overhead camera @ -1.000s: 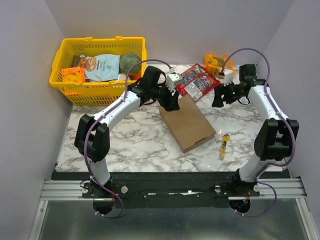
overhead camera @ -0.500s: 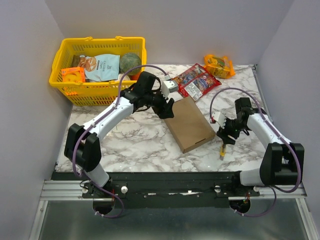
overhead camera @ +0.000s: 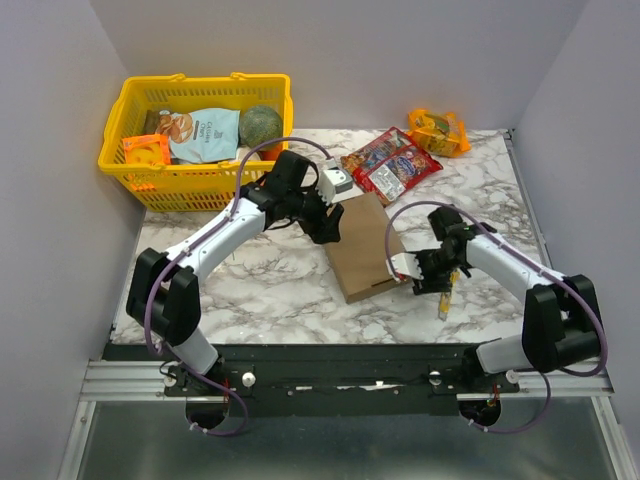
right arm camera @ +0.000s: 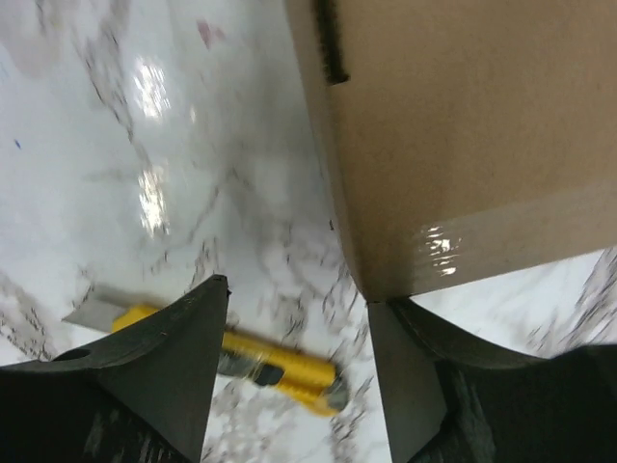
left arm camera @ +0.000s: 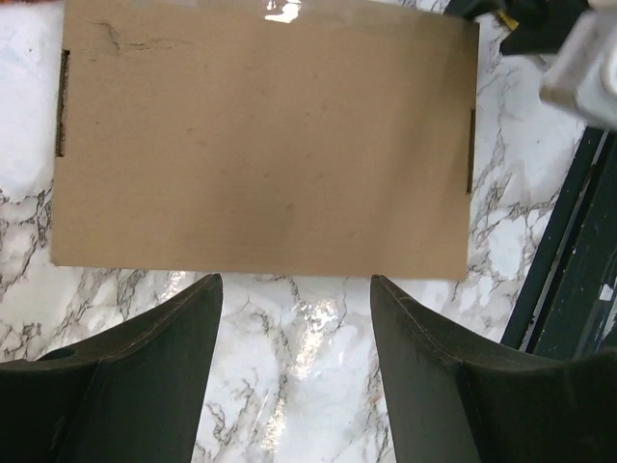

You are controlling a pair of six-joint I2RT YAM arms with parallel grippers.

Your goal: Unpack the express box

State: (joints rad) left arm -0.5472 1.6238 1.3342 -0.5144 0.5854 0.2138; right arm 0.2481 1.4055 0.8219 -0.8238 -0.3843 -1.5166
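The express box (overhead camera: 360, 245) is a flat brown cardboard mailer, lying closed on the marble table with clear tape along its right long side. My left gripper (overhead camera: 328, 226) is open and empty at the box's far left edge; in the left wrist view the box (left arm camera: 260, 145) lies just beyond the gripper (left arm camera: 294, 289). My right gripper (overhead camera: 418, 276) is open and low at the box's near right corner. In the right wrist view its right finger (right arm camera: 424, 376) is against the taped corner of the box (right arm camera: 463, 116). A yellow utility knife (right arm camera: 265, 362) lies between the fingers on the table.
The yellow utility knife (overhead camera: 449, 290) lies right of the box. Red snack packets (overhead camera: 395, 165) and an orange packet (overhead camera: 438, 130) lie at the back. A yellow basket (overhead camera: 130, 165) with groceries stands back left. The table's black front rail (left arm camera: 569, 280) is near.
My right arm swung from the back right down to the box's near right corner. The box shifted and turned a little to the left. My left gripper stayed at the box's far edge.
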